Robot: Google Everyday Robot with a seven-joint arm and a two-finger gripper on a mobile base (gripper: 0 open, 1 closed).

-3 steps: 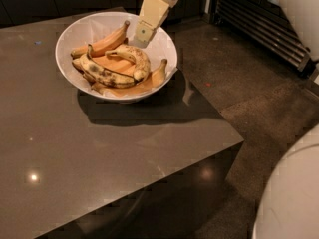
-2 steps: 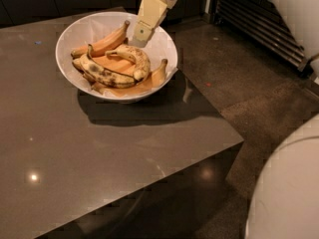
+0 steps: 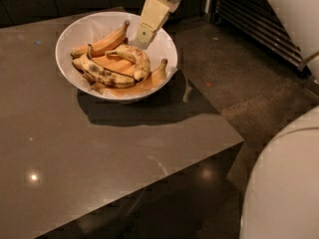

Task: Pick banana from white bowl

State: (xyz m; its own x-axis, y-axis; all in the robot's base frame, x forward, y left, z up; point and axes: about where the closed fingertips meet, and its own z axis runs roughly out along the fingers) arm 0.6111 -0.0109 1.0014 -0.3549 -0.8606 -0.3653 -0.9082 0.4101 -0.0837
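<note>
The banana (image 3: 133, 59) arches left-to-right in the white bowl (image 3: 75, 31); tool (image 3: 143, 36) just above, grip unclear.

My gripper (image 3: 141, 37) hangs over the far right side of the white bowl (image 3: 70, 34), just above the banana (image 3: 135, 59). From above, my way down is open, since that banana lies on top of the pile. A blotched banana (image 3: 102, 73) presses along its near side, a smooth banana (image 3: 102, 43) lies behind it, and another smooth one (image 3: 159, 72) leans against the right wall, so I see little room beside it. The bowl's wall hems in the far side. The desk (image 3: 99, 163) gives open passage left of the bowl and in front of it.
</note>
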